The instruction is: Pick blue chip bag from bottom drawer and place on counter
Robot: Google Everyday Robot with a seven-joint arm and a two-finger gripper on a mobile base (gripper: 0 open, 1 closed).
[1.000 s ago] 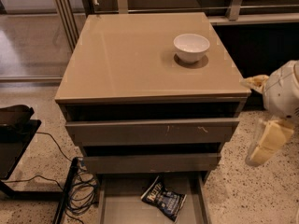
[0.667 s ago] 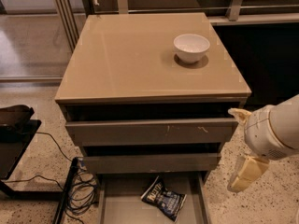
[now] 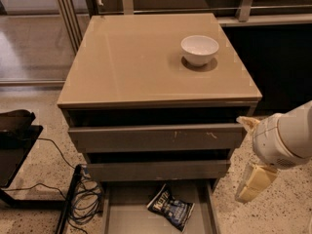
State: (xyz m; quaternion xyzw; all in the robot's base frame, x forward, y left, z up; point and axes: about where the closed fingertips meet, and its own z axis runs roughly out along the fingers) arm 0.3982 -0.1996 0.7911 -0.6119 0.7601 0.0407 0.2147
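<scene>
The blue chip bag (image 3: 170, 207) lies flat on the floor of the open bottom drawer (image 3: 127, 212), near its middle and back. The counter (image 3: 141, 62) is the glossy tan top of the cabinet. My gripper (image 3: 250, 153) hangs at the right of the cabinet, level with the two upper drawers, above and to the right of the bag. Its two cream fingers (image 3: 254, 182) stand apart with nothing between them.
A white bowl (image 3: 200, 49) stands on the counter at the back right. The two upper drawers (image 3: 156, 138) are pulled out slightly. Black cables (image 3: 83, 199) and a dark stand (image 3: 14, 140) lie on the speckled floor at the left.
My gripper and arm have moved down and to the left, closer to the cabinet's right side. The bag, the drawers and the bowl have not moved.
</scene>
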